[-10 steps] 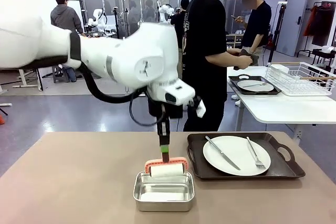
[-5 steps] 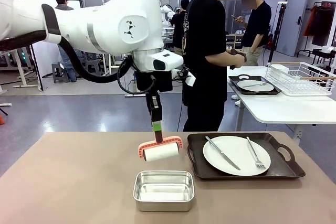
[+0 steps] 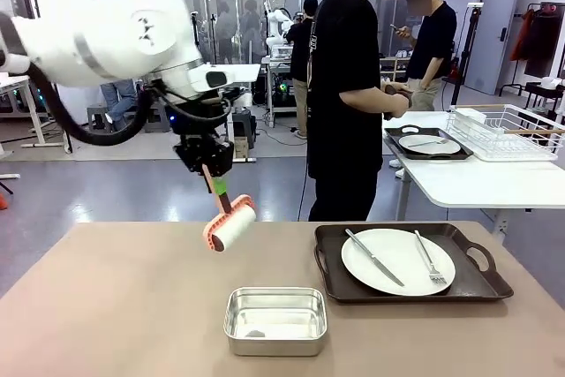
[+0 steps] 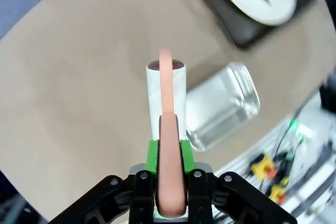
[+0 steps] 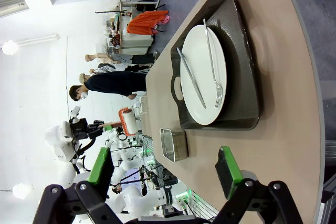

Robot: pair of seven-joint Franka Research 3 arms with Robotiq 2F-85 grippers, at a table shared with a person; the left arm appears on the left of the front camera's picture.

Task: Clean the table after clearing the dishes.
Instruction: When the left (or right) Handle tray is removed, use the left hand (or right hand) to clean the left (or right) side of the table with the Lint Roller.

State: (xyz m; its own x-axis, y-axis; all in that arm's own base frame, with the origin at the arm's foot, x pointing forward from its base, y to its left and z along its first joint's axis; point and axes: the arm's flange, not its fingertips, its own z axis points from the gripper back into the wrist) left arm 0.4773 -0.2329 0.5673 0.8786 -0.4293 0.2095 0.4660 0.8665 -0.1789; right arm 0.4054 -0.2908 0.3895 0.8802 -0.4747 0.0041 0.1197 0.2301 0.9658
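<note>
The left gripper [image 3: 217,186] is shut tight on the pink handle of a roller [image 3: 230,223]. It holds the roller up in the air over the table [image 3: 132,306], to the left of the pan [image 3: 275,320] and farther back. The handle leans up and to the left. The white roll is tipped, low at the left end and high at the right.

The tray [image 3: 481,286] sits on the right part of the table, with its long side going left to right. A plate [image 3: 402,252] lies in the middle of it. The knife [image 3: 374,257] lies slanted on the left of the plate. The fork [image 3: 428,262] is on the right, prongs toward the robot.

The right gripper [image 5: 164,165] is wide open and holds nothing.
</note>
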